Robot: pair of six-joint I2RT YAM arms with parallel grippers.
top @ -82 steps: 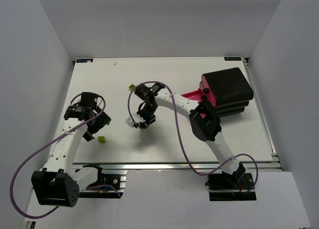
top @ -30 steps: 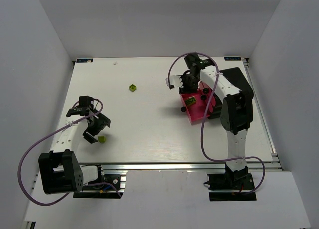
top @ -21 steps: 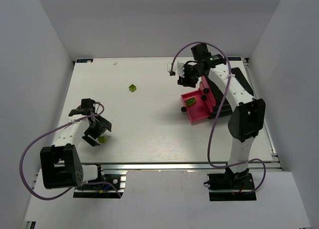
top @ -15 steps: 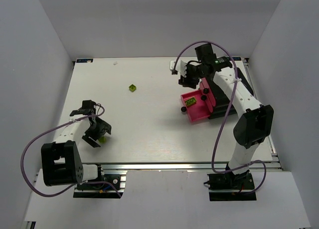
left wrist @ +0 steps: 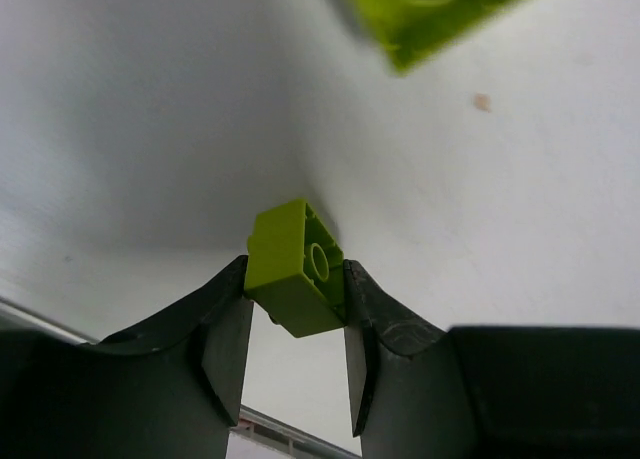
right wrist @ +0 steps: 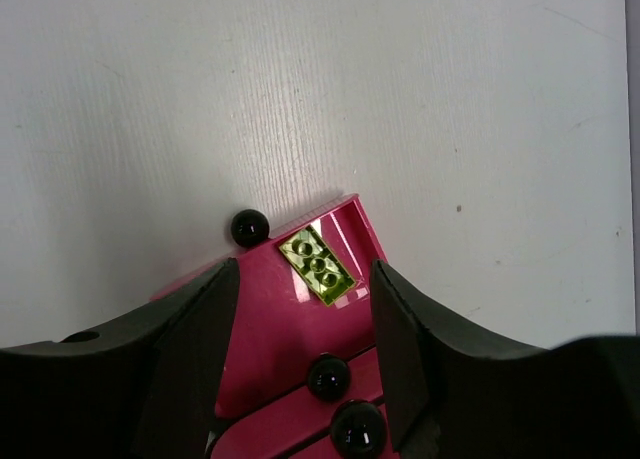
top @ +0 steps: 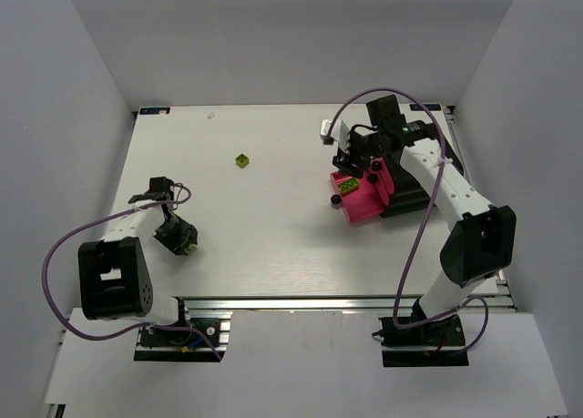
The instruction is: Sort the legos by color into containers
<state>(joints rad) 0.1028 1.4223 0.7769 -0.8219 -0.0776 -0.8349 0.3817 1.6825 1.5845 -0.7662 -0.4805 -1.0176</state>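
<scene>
Near the table's (top: 273, 227) left edge, our left gripper (top: 178, 237) clenches a studded lime brick (left wrist: 293, 267). Our right gripper (top: 352, 155), released, hangs over the glossy pink drawer (right wrist: 265, 324), seemingly clear.

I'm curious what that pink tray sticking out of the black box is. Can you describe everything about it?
The pink drawer is a shallow, glossy magenta plastic tray with a round black knob on its front. It is pulled out from the black cabinet. One lime-green oblong brick lies flat inside, studs down. The right pincer hangs open above it.
</scene>
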